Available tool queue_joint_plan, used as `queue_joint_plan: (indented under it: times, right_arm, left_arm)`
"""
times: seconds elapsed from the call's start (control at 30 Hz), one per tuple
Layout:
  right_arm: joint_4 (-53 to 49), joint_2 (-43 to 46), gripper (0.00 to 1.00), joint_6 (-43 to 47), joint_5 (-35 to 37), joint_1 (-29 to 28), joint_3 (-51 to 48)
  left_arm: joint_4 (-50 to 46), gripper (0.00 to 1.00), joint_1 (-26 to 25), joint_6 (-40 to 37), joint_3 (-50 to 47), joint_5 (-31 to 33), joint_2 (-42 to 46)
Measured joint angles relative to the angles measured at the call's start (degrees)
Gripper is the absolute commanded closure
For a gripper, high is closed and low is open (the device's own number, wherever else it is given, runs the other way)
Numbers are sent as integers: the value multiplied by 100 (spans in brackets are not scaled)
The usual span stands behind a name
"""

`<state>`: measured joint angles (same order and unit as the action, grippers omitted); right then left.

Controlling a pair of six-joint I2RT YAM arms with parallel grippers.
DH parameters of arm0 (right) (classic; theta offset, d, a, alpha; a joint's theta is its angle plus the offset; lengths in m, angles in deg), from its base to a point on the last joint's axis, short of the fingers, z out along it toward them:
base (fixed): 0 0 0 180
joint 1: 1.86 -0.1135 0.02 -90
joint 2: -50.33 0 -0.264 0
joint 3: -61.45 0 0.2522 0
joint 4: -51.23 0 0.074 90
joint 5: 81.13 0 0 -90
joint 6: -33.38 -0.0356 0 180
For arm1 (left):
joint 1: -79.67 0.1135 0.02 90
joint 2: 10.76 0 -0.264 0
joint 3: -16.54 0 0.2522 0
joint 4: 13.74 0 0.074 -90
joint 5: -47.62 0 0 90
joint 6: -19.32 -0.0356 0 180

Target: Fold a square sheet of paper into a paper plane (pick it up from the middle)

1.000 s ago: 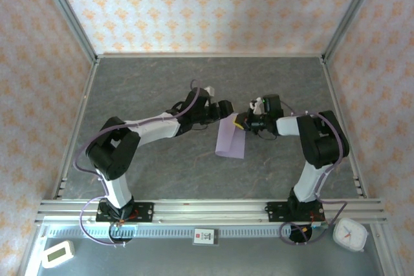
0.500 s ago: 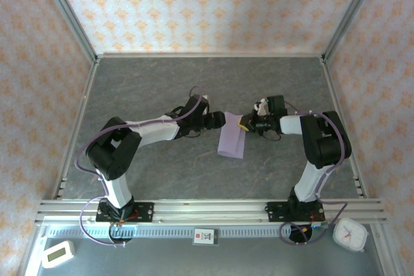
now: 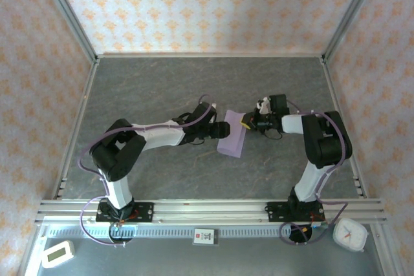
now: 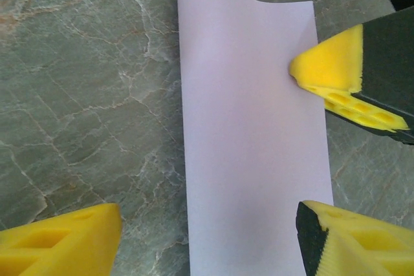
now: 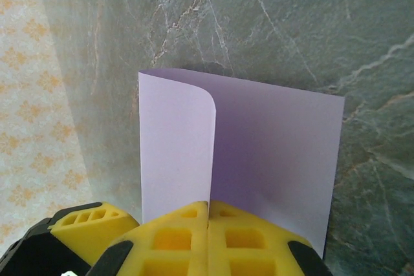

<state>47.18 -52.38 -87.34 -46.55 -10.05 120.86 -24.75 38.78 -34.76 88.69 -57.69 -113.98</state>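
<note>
The square sheet of paper (image 3: 233, 140) is lavender and folded in half, lying mid-table with its fold still rounded (image 5: 272, 153). My right gripper (image 3: 248, 123) is shut on the sheet's right edge, its yellow fingers pressed together (image 5: 208, 208). That pinch also shows in the left wrist view, where one right fingertip (image 4: 330, 72) rests on the paper (image 4: 252, 147). My left gripper (image 3: 222, 130) hangs open over the sheet's left side (image 4: 207, 244). One of its fingers is over bare table and the other overlaps the paper's right edge. No paper plane shape shows.
Grey marbled tabletop (image 3: 155, 82) inside patterned walls with metal posts. A rail (image 3: 207, 208) runs along the near edge. Beyond it lie a white timer (image 3: 57, 253), a small label card (image 3: 206, 236) and a white clock (image 3: 350, 234).
My left gripper has swung toward the near side and come down beside the paper. The sheet lies lower and flatter; the right gripper keeps its pinch and has shifted slightly to the right.
</note>
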Motion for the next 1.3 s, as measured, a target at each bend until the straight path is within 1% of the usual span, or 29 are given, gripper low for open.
queue_joint_plan:
  times: [0.23,0.57,1.23,1.27,1.3]
  right_arm:
    - [-133,63,100,114,11,59,2]
    - [-197,72,100,168,13,127,0]
    - [-236,133,100,190,153,129,-28]
    - [-240,140,99,190,162,129,-33]
    - [-243,144,96,190,164,131,-44]
  left_arm:
    - [-96,27,0,0,4,254,-22]
    - [-214,29,-13,-48,68,256,-195]
    - [-212,31,-293,-136,168,275,-409]
    - [-212,31,-302,-136,168,275,-409]
    - [-212,31,-315,-136,168,275,-409]
